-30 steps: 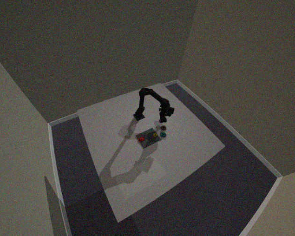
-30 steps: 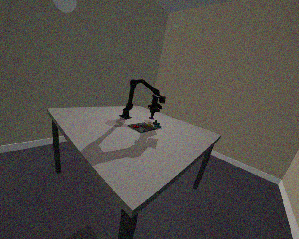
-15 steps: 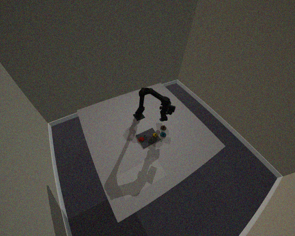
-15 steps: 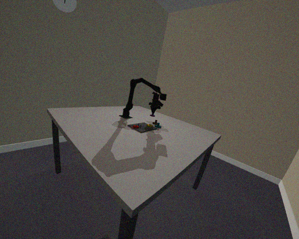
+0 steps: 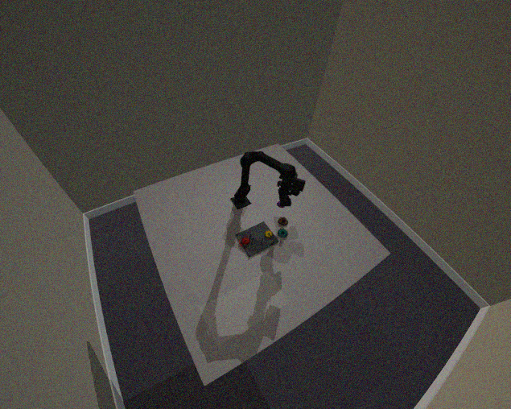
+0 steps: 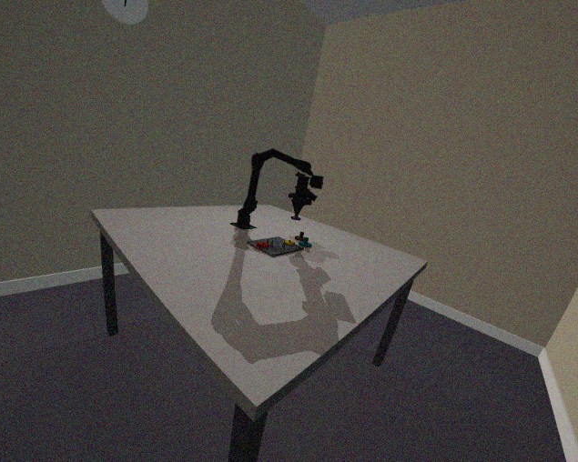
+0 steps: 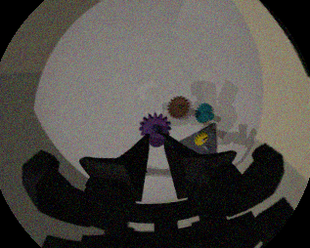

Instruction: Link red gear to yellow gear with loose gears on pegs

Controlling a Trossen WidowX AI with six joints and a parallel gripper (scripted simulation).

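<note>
My gripper (image 5: 283,204) (image 6: 296,216) (image 7: 155,136) is shut on a purple gear (image 5: 279,204) (image 6: 295,217) (image 7: 155,125) and holds it well above the table. The grey board (image 5: 250,253) (image 6: 274,254) (image 7: 212,132) bears a red gear (image 5: 245,241) (image 6: 262,245) toward its left side and a yellow gear (image 5: 270,233) (image 6: 289,242) (image 7: 200,140) toward its right side. Short pegs stand between them, too small to count. A brown gear (image 5: 282,221) (image 6: 299,237) (image 7: 178,106) and a teal gear (image 5: 282,233) (image 6: 305,244) (image 7: 204,113) stand on the table beside the board.
The arm's base (image 5: 241,201) (image 6: 242,225) stands on the white table (image 5: 194,229) (image 6: 179,248) behind the board. The brown and teal gears are close to each other and to the board's yellow-gear side. The arm's shadow falls across the table.
</note>
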